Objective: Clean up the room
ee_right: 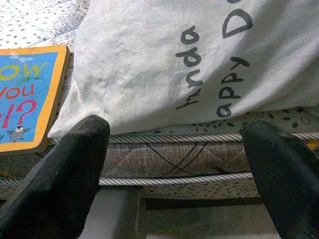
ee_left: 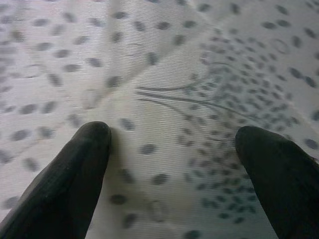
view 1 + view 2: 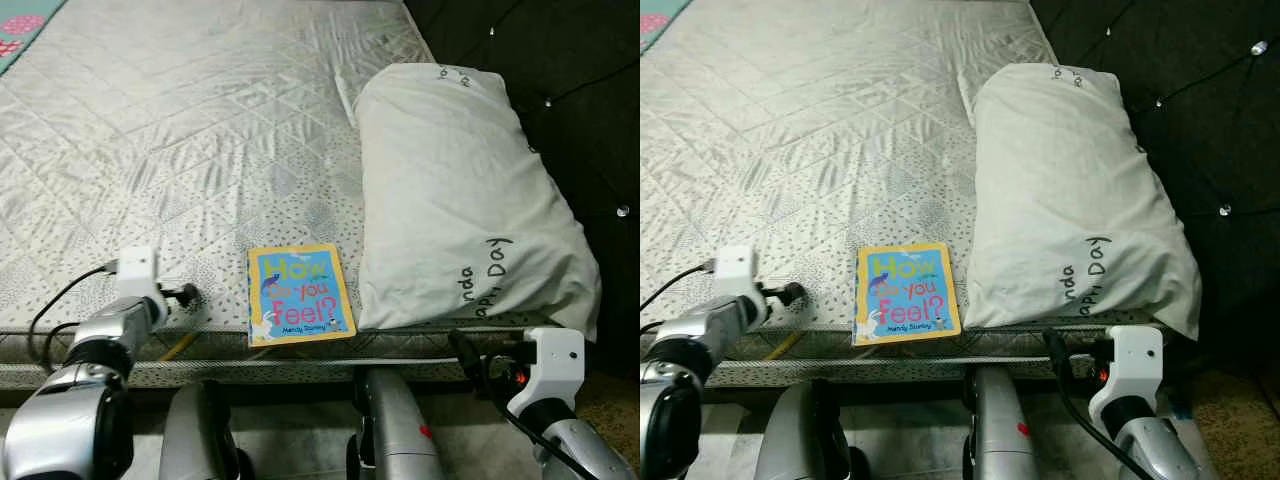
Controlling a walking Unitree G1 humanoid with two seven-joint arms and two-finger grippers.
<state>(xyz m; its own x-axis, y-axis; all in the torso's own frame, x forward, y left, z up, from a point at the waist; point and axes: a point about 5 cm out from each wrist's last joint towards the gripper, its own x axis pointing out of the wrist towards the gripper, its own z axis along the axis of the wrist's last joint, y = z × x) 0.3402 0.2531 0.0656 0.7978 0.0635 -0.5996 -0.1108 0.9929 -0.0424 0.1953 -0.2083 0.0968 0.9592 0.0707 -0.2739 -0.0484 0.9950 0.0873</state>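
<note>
With the book (image 3: 299, 295) lying low centre at the mattress (image 3: 180, 150) edge beside the pillow (image 3: 460, 190), the nearer left gripper, spread wide and empty like the right gripper, should probably straddle its overhanging edge.

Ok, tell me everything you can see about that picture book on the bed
The book lies flat, cover up, at the near edge of the bare quilted mattress, just left of the white pillow; contact between them is unclear. Its cover is blue with a yellow-orange border, coloured letters reading "How Do You Feel?" and a small penguin. It is closed and looks like stiff card. Neither gripper touches it.
</note>
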